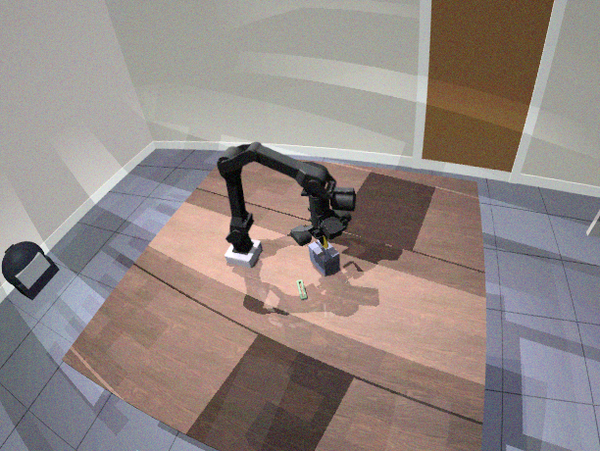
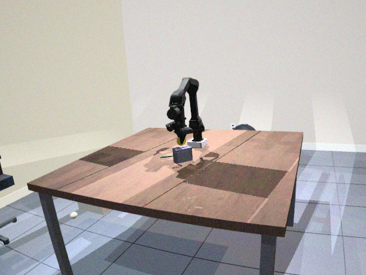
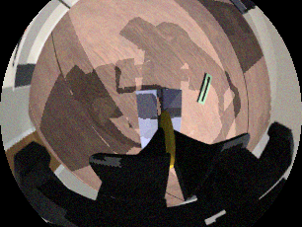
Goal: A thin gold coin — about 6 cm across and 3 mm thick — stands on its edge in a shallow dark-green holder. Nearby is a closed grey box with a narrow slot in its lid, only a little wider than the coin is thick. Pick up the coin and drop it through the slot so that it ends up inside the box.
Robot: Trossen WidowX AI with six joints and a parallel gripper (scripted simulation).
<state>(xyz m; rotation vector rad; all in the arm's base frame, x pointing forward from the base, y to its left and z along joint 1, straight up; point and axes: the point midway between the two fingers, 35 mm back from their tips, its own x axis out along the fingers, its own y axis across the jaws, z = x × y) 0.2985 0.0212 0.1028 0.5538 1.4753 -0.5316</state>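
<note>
Over the grey box [image 2: 182, 153] hangs the gripper [image 2: 181, 139], clamped tight on the gold coin [image 2: 180, 141], which sits edge-down just above the lid, and the green holder [image 1: 302, 289] lies bare, nearby on the wooden table [image 2: 239, 191]. From the wrist camera the coin [image 3: 168, 138] points toward the dark slot [image 3: 159, 102] — but is it truly square to it? A slight twist or sideways offset and the rim likely catches the lid, skids, or topples flat on release

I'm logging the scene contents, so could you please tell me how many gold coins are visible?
1. The thin gold coin is held edge-on in the black gripper, just above the closed grey box.
</note>
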